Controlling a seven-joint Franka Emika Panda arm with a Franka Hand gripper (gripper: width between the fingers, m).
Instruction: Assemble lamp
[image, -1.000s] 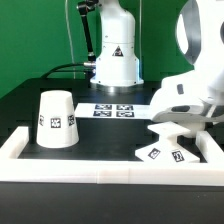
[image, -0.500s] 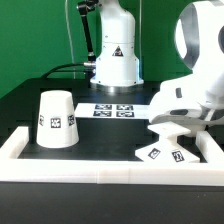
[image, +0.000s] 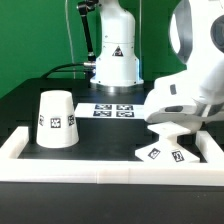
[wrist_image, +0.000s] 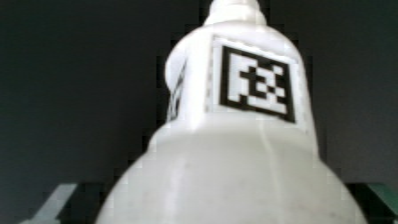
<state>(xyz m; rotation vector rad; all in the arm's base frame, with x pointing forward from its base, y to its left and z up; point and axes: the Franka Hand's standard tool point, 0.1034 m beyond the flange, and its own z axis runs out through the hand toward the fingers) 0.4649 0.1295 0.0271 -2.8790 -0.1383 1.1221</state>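
Note:
The white bulb (wrist_image: 228, 140), with a square tag on its neck, fills the wrist view, its round body sitting between my gripper's (wrist_image: 217, 206) dark fingers (wrist_image: 64, 203), which close on it. In the exterior view my arm (image: 185, 95) hangs at the right, just above the flat square base (image: 165, 152) with its tags; the arm hides most of the bulb and the fingers there. The tapered shade (image: 56, 119) stands mouth-down on the exterior view's left, well apart from the arm.
The marker board (image: 113, 109) lies flat at the back middle, before the arm's white pedestal (image: 115, 62). A raised white border (image: 60, 166) runs along the front and sides of the black table.
The arm has shifted slightly toward the exterior view's left above the base. The shade and base have not moved.

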